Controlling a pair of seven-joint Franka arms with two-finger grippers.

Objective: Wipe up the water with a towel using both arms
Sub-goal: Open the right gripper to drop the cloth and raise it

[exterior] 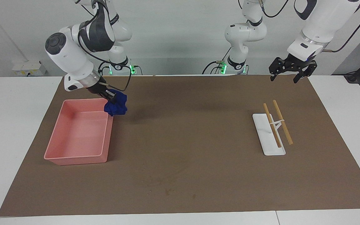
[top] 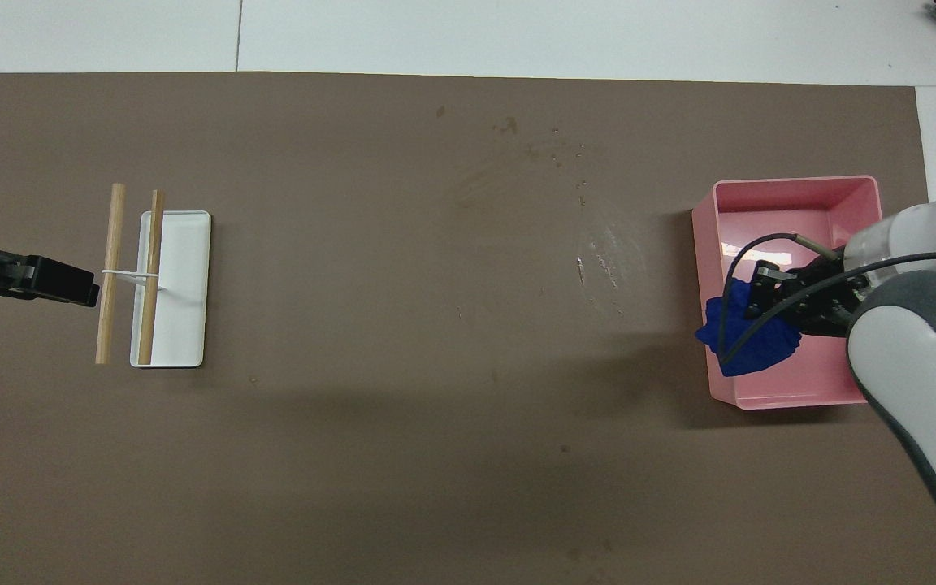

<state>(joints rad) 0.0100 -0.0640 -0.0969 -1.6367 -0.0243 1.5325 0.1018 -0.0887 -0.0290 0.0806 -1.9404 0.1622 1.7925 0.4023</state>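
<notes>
A white wall stands at the back of the facing view, with a white table [exterior: 17, 131] in front of it covered by a wide brown mat [exterior: 186, 150]. My right gripper [exterior: 112, 99] is clamped on the towel [exterior: 116, 105], a bunched dark blue cloth hanging over the corner of the pink tray [exterior: 80, 157] that lies nearest my bases. The tray sits on the mat toward my right arm's end of the table. My left gripper [exterior: 287, 75] hangs in the air with its fingers spread apart, over the mat toward my left arm's end of the table. A white rack [exterior: 269, 137] with two wooden sticks [exterior: 282, 122] lies on the mat, about as far from me as that gripper.

In the overhead view, the brown mat [top: 435, 447] fills most of the picture. The towel [top: 752, 345] shows over the tray's [top: 793, 188] inner wall, with my right gripper [top: 760, 296] on it. Pale wet marks [top: 606, 260] lie on the mat just beside the tray. My left gripper [top: 70, 284] is just beside the rack [top: 184, 284] and its sticks [top: 114, 244].
</notes>
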